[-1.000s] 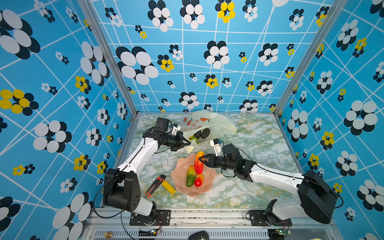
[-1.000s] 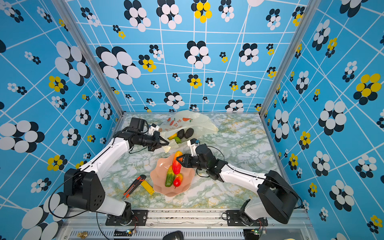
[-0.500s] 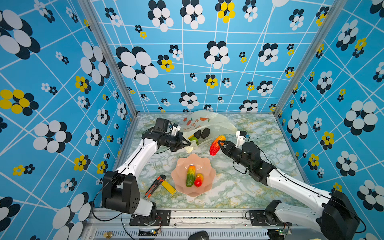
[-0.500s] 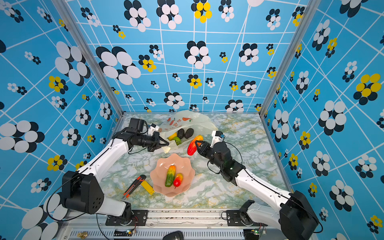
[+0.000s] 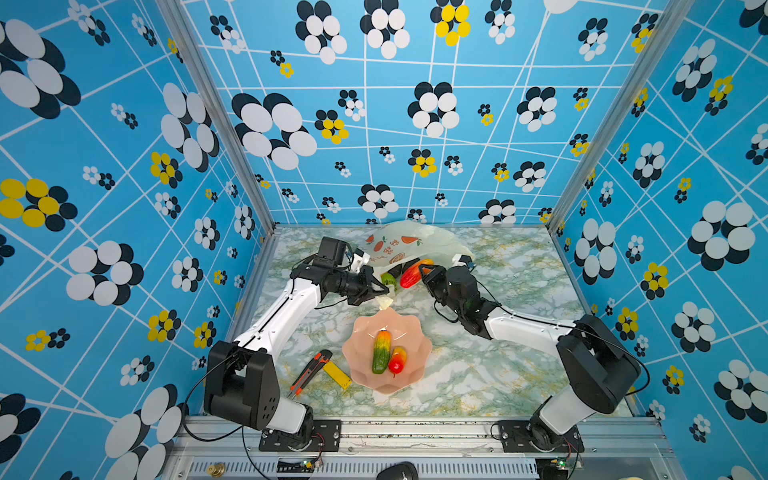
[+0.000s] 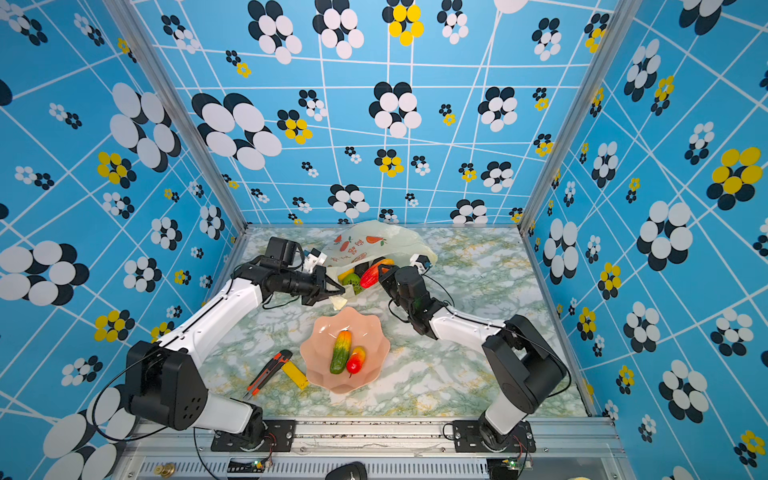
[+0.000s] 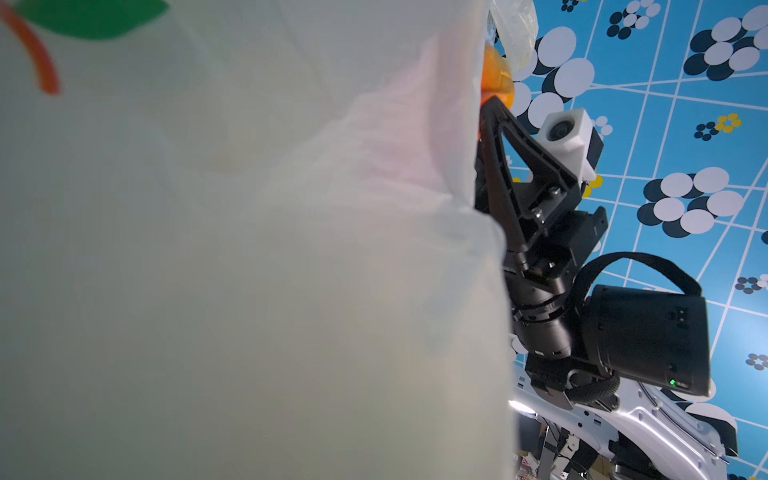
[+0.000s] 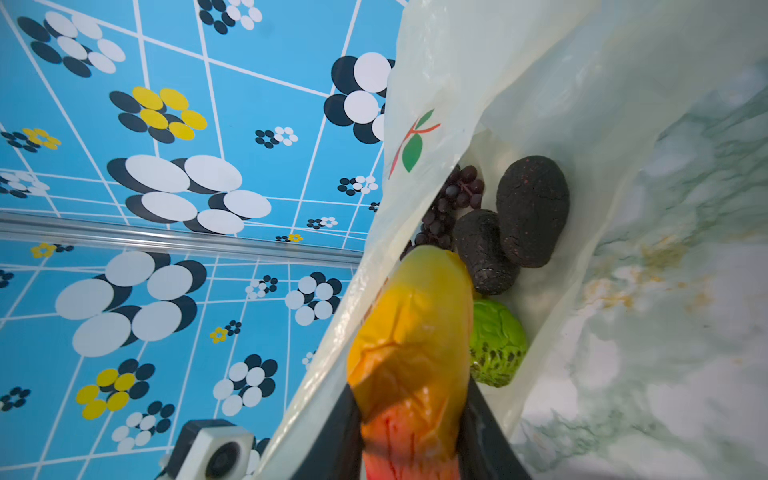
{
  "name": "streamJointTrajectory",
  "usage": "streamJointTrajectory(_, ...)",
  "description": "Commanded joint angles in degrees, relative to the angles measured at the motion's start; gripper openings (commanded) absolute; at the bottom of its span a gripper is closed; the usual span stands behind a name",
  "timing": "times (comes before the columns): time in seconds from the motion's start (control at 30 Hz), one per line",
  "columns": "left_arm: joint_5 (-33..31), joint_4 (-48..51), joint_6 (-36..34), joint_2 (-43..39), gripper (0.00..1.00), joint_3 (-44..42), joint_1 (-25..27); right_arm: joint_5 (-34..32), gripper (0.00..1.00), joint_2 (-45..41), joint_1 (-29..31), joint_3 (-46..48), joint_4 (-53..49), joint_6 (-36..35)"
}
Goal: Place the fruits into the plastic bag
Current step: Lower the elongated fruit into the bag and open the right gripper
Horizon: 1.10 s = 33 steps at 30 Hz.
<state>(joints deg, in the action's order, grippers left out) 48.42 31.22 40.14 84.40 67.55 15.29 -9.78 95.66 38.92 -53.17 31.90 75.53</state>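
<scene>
right pincer [image 5: 424, 271] pinching orange-red fruit [image 8: 411, 332] at plastic bag [image 5: 415, 245] mouth, far side of table [image 5: 519, 291] | left pincer [image 5: 384, 291] pressed together on bag rim, holding it open | fruit likely light, smooth, firm: grip across middle | bag limp, slippery film | 2 in bowl [image 5: 415, 332]: green-orange piece [image 5: 381, 351], mango [image 5: 397, 360]

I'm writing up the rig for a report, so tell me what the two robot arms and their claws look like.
Both the left arm and right arm have glossy white link shells between bulky black joint housings. The left claw and right claw are black, with open triangular-frame fingers. A white camera block sits at each wrist, and black cables loop along the joints.
</scene>
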Motion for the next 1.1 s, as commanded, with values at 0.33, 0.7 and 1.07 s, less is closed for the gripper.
streamJointTrajectory(0.33, 1.2, -1.5, 1.3, -1.0, 0.0, 0.2, 0.4, 4.8, 0.36, 15.8, -1.6, -17.1, 0.4, 5.0)
streamJointTrajectory(0.7, 1.8, -1.3, 1.3, 0.5, 0.0, 1.3, -0.1, 17.2, 0.62, 23.7, -3.8, -31.0, -3.5, 2.3)
streamJointTrajectory(1.07, 1.9, -0.8, 0.6, 1.6, 0.0, 1.2, -1.9, 27.5, 0.99, 19.2, -4.6, -30.7, -7.9, -6.7)
